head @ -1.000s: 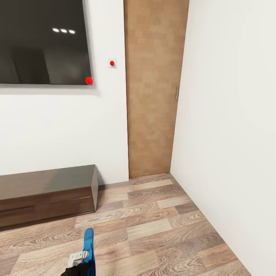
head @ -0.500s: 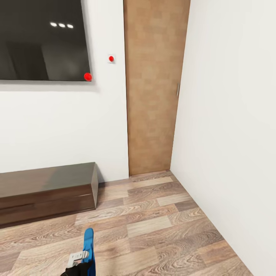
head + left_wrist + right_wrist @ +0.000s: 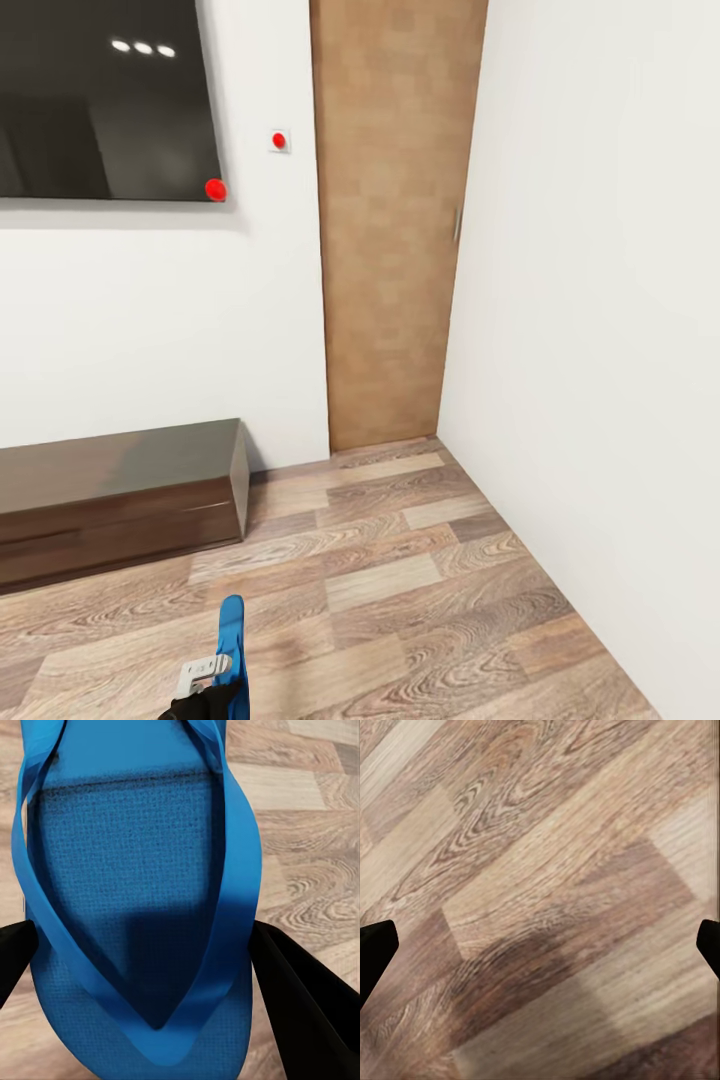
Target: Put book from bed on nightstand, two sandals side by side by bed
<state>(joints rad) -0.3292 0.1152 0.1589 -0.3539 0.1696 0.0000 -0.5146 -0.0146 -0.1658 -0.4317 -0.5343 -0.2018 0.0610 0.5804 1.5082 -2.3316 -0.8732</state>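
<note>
One bright blue sandal (image 3: pixel 232 630) stands on edge at the bottom of the head view, with my left gripper (image 3: pixel 215 682) shut on it above the wood-plank floor. In the left wrist view the sandal (image 3: pixel 135 870) with its blue straps sits between the two dark fingers (image 3: pixel 300 1005). My right gripper (image 3: pixel 540 945) is open over bare floor planks, with only its fingertips at the picture's edges. The book, the bed and the nightstand are out of view.
A long dark TV bench (image 3: pixel 110 500) stands against the white wall under a black screen (image 3: pixel 100 100). A plain brown door (image 3: pixel 390 220) fills the room's corner, with a white wall (image 3: pixel 600 350) running along the right. Wood floor (image 3: pixel 400 600) lies ahead.
The whole head picture has shifted a little left and up, so the camera has moved. The left gripper still holds the sandal at the same place in the picture.
</note>
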